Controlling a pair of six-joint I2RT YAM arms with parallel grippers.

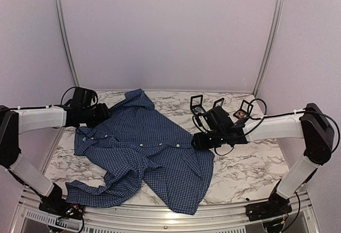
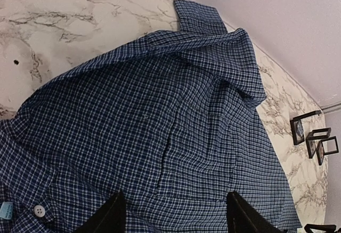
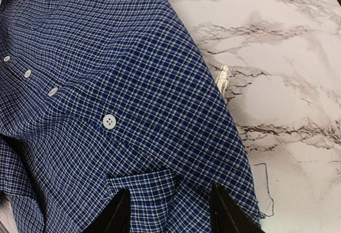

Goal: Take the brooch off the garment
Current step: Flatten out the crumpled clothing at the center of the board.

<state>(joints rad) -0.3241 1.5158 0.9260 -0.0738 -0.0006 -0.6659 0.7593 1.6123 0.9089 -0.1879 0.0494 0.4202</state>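
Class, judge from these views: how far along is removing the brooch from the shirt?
Done: nothing certain; a small gold brooch shows at the shirt's edge in the right wrist view. In hand: the left gripper and right gripper sit open at the fabric, gripping nothing. Left: gripping the brooch and pulling it free.

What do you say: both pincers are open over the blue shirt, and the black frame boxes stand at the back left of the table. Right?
No: the black frame boxes stand at the back right of the table, behind the right pincer, as the top external view shows. The rest holds.
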